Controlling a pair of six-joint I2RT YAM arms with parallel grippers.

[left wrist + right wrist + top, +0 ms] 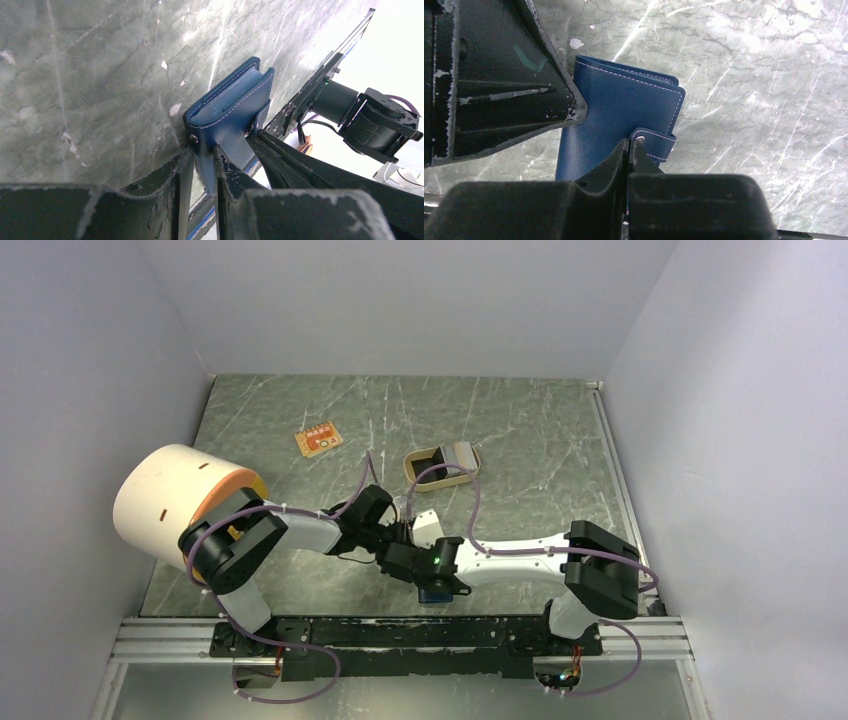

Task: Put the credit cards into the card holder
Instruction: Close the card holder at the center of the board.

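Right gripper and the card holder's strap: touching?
Touching. The right wrist view shows the right gripper pinching the strap of the card holder, with no gap.

Top view: fixed above and behind me, looking down over the whole green table (520,430). Wrist views: each rides my wrist, close-up, facing the card holder (225,125), which both share.

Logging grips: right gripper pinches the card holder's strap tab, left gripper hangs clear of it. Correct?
No: the left gripper is shut on an edge of the card holder, per the left wrist view. The right gripper does pinch the strap tab.
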